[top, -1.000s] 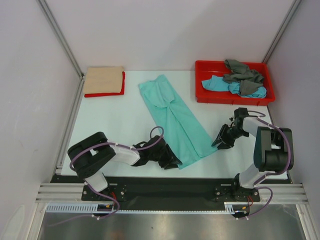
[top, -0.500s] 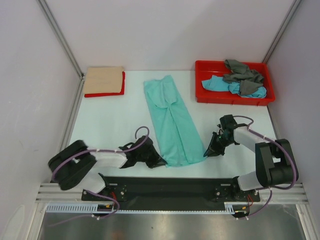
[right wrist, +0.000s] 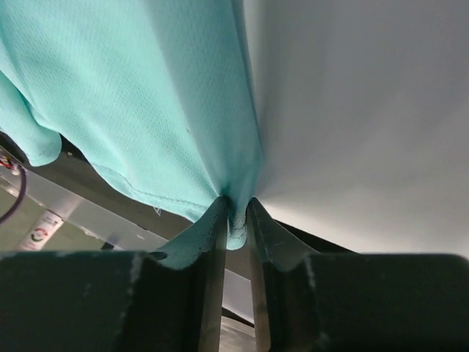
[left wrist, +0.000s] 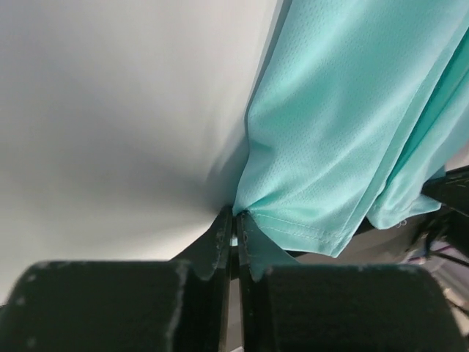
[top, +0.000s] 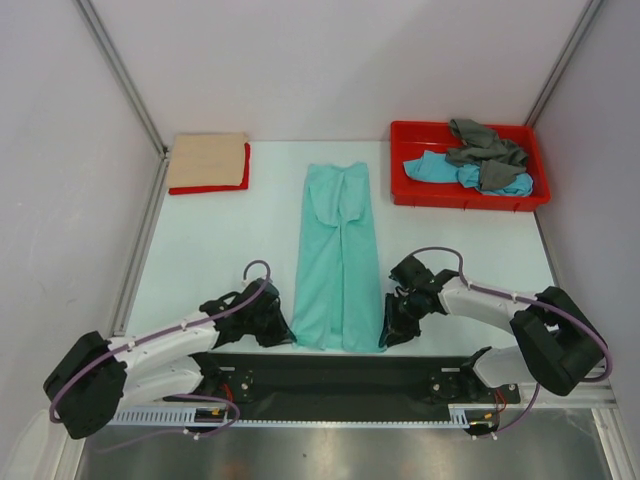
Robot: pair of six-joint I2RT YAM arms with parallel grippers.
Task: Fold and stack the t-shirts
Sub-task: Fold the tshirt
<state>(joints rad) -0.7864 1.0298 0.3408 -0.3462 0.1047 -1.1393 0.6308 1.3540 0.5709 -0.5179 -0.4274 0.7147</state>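
Fingers (left wrist: 218, 246) of L gripper (left wrist: 234, 224) are pressed together on the near-left hem corner of the mint-green tee (left wrist: 330, 132). Cloth bunches right at the tips, and the rest fans out ahead of them and to their right. R gripper (right wrist: 234, 216) mirrors it: fingers (right wrist: 211, 238) nipped on the near-right hem corner, thin gap filled w/ fabric, tee spreading ahead and to their left.

Top cam: both pinch pts sit at the near edge of the table (top: 210, 260). The hem spans from one pair of tips to the other, and the tee runs straight away from them as a long narrow strip. It looks already folded lengthwise, far end well beyond the tips.

Step, as judged: strip is squared up, so letting go of the hem is next.

Next move calls for:
- letting go of both hem corners where they lie at the near edge

Elsewhere:
- Beige tee (top: 205, 160) sits folded on red tee (top: 210, 189), far ahead and left of the L fingers. Prob the stack destination.
- Grey tee (top: 485, 145) and turquoise tee (top: 432, 168) lie crumpled in the red tray (top: 470, 201), far ahead and right of the R fingers, not yet folded.
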